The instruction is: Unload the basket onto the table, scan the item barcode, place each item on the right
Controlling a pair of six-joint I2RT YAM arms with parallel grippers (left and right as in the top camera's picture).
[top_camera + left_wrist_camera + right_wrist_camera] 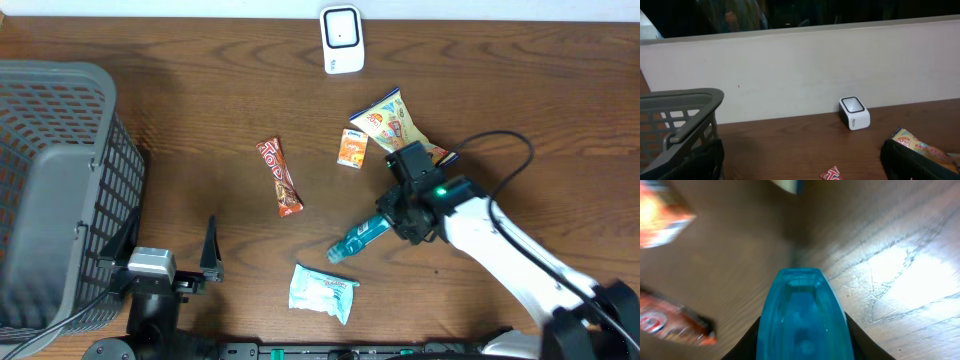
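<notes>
Overhead showed my right tool (388, 226) clamped on the blue bottle (352, 243), left tool (166, 246) wide; figured next it needed carrying to the scanner (341, 40).

Overhead: straight down, whole table (200, 100) in frame. Left wrist: held well above the table, facing the back wall (805, 75) — shares scanner (854, 113) and basket (685, 107) with overhead. Right wrist: tight on blue bottle (802, 315) — blurred tabletop just beyond.

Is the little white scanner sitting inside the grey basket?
No, the white scanner stands on the wooden table near its far edge, apart from the grey basket at the left.
</notes>
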